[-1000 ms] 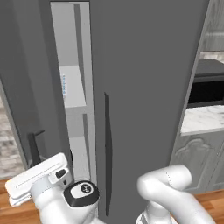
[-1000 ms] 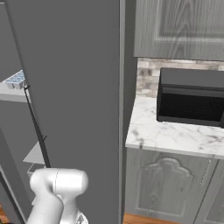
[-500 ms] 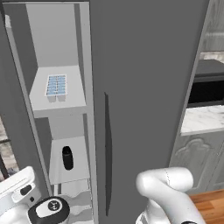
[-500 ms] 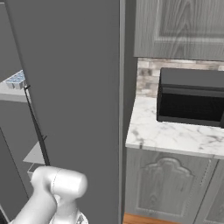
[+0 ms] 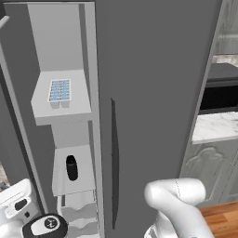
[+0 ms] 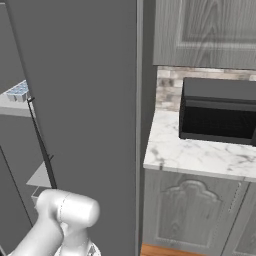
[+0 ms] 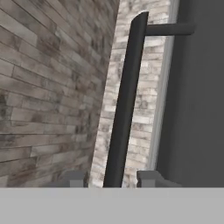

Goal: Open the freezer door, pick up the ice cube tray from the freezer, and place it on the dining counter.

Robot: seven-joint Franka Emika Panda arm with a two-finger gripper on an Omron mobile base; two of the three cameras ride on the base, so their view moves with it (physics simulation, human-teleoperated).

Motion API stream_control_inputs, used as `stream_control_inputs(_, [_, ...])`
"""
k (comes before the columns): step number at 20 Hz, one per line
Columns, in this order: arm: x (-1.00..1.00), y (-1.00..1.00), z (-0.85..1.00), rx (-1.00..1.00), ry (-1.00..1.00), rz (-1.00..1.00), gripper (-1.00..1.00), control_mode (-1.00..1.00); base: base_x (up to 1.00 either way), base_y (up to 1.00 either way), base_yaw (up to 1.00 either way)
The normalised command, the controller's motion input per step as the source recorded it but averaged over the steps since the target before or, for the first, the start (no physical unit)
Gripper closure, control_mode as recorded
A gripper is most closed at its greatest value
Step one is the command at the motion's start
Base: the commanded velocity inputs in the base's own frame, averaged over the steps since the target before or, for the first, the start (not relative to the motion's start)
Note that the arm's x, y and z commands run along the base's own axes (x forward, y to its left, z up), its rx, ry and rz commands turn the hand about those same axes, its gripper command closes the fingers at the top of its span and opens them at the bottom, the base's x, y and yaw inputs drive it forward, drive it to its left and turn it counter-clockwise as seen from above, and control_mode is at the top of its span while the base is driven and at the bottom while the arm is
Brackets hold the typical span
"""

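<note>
Freezer (image 5: 65,56): open, pale interior exposed. Ice cube tray (image 5: 59,90) on upper shelf (image 5: 60,109) inside freezer; dark object (image 5: 71,168) (identity unclear) on shelf below tray. Freezer door (image 7: 192,109) swung out, mostly cut off. Gripper (image 7: 111,178): fingertips partly parted, straddling door's bar handle (image 7: 124,105), contact hard to make out, tips cropped

Ice cube tray (image 6: 18,91) half hidden behind door edge (right base view); tool (image 7: 110,179) fingertips cropped.
</note>
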Motion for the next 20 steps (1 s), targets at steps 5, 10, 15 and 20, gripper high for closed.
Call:
stream_control_inputs(5, [-0.35, 0.00, 0.11, 0.00, 0.00, 0.00, -1.00, -1.00, 0.00, 0.00, 0.00])
stream_control_inputs(10, [-0.68, -0.08, 0.31, 0.00, -0.01, 0.00, -1.00, -1.00, 0.00, 0.00, 0.00])
stream_control_inputs(15, [-0.65, -0.69, 0.35, 0.00, -0.01, 0.03, -1.00, -1.00, 0.00, 0.00, 0.00])
stream_control_inputs(20, [-0.19, -1.00, 0.53, 0.00, 0.00, 0.12, -1.00, -1.00, 0.00, 0.00, 0.00])
